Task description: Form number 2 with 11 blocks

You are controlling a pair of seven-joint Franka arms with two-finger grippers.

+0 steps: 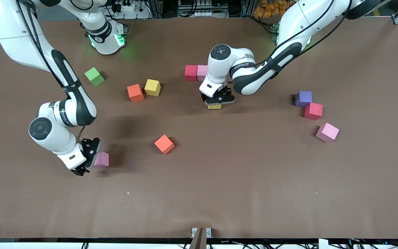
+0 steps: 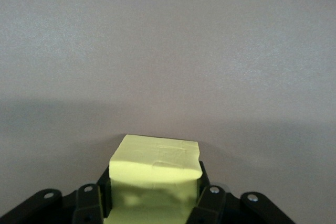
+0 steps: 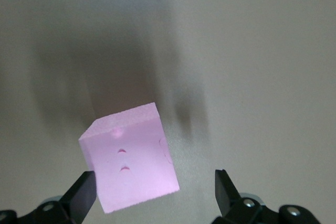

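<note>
Left hand: left hand [image 1: 216, 102] clenched on a yellow block [image 1: 214, 106], low over the middle of the desk [image 1: 219, 193]; in its wrist view the fingers [image 2: 210, 200] press the block's two sides.
Right hand: right hand [image 1: 87, 159] released, fingers spread, still above a pink block [image 1: 101, 159] toward the right arm's end of the desk; that block sits skewed below the fingertips [image 3: 84, 195].
Started row: red block [image 1: 191, 72] and pink block [image 1: 202, 72] touching side by side, edges square to the desk.
Loose blocks: orange [image 1: 135, 92] and yellow [image 1: 152, 87] near each other; another orange [image 1: 164, 144] turned cornerwise; purple [image 1: 303, 99], red [image 1: 313, 111] and pink [image 1: 327, 132] toward the left arm's end.
Other: green cube [image 1: 94, 76], apart.
</note>
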